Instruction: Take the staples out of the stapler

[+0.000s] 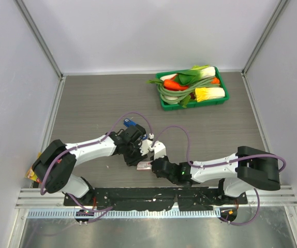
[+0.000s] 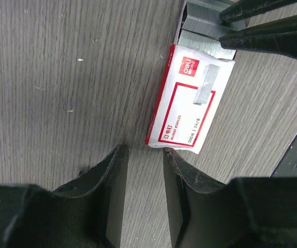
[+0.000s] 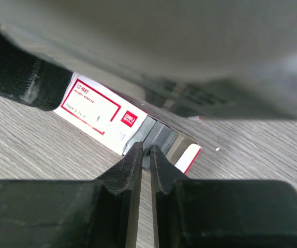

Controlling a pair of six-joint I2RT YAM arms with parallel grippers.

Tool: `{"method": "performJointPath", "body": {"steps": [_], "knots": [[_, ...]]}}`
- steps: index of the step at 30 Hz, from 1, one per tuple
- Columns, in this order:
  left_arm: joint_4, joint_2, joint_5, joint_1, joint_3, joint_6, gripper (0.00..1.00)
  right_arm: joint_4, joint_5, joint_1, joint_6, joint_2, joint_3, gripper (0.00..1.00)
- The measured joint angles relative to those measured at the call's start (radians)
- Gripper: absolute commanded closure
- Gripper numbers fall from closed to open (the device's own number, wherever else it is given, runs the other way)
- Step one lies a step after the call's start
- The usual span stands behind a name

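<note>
Left tool (image 2: 144,151), fingers apart and empty, hangs over the worktop (image 2: 60,77) beside a red-and-white box (image 2: 190,103) — right tool (image 3: 144,149), nearly together, tips on the box's exposed staples (image 2: 197,36); whether it grips them cannot be told.

Whole bench (image 1: 97,98) is seen from above and behind, facing down; red-and-white box (image 2: 190,103) is shared close-up by both wrist views.
</note>
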Motion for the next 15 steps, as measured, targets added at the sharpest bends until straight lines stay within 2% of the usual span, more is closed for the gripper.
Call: {"method": "performJointPath", "body": {"steps": [5,11,15], "knots": [[-0.012,-0.007,0.005,0.033,-0.002,-0.003,0.62,0.01,0.0,0.0,0.003,0.023,0.014,0.82],[-0.03,-0.034,0.07,0.145,0.002,-0.008,0.61,0.01,0.016,-0.004,0.0,0.072,0.056,0.82],[-0.029,-0.069,0.097,0.159,0.005,-0.008,0.61,-0.037,0.028,-0.002,0.0,0.072,0.075,0.81]]}}
